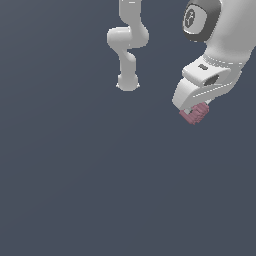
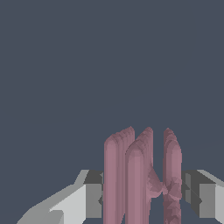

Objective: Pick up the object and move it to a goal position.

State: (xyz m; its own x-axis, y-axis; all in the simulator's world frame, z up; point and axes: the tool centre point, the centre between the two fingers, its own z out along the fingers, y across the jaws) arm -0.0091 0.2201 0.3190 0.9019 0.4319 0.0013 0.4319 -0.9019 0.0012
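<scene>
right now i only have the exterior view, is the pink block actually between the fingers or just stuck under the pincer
Observer: Between them. The wrist view shows the pink block with a finger on each side.
Operator: is it one solid cube
Observer: No, the wrist view shows tall ridged columns with gaps between them.
Operator: anything ahead of the pincer
Observer: Only plain dark grey background beyond the pincer there.
</scene>
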